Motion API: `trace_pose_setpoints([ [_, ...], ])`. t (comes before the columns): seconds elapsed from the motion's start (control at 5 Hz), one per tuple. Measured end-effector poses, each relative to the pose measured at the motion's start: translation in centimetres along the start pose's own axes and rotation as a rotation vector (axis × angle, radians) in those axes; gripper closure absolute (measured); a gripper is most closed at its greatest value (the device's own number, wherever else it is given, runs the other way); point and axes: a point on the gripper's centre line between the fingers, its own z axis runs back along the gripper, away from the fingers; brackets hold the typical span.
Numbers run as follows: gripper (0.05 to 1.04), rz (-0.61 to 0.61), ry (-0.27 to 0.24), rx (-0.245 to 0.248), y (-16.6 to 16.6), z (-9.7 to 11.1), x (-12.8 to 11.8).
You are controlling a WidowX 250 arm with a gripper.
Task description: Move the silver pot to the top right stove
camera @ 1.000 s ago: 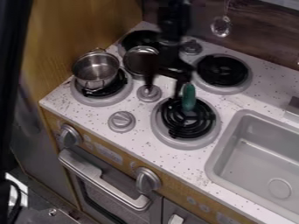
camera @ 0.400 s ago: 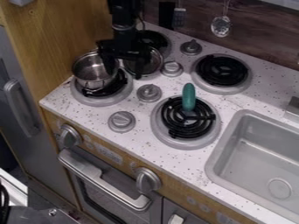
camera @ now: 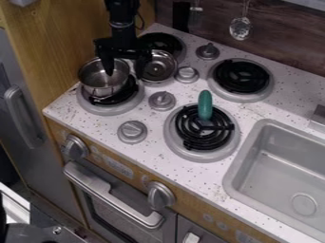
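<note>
The silver pot sits on the lower left stove, left of the middle of the frame. The black gripper hangs down over it in the upper left. Its two fingers are spread wide and hold nothing, one over the pot, one by the round metal dish. The top right stove is in the upper right.

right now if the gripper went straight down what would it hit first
Probably the silver pot: one fingertip of the gripper shows over its open inside. The other shows over the shiny metal dish beside it, so that could come first; height is unclear here.
</note>
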Motion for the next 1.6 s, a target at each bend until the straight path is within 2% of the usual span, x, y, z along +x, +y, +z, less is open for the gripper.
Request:
trace_pose_setpoints([
  [0.2, 0.091, 0.009, 0.014, -0.012, -0.1, -1.1, 0.5],
  [0.4, 0.154, 0.006, 0.033, -0.019, -0.2, -2.0, 0.2],
  [0.8, 0.736, -0.028, 0.074, 0.001, -0.6, -2.5, -0.1],
  [1.0, 0.942, -0.055, 0.096, 0.012, -1.3, -2.4, -0.3],
  [1.2, 1.014, -0.094, 0.117, 0.025, -2.2, -2.5, -0.5],
  [1.4, 1.018, -0.15, 0.122, 0.041, -3.5, -2.4, -0.8],
  [1.6, 1.02, -0.252, 0.105, 0.065, -5.8, -1.5, -1.8],
])
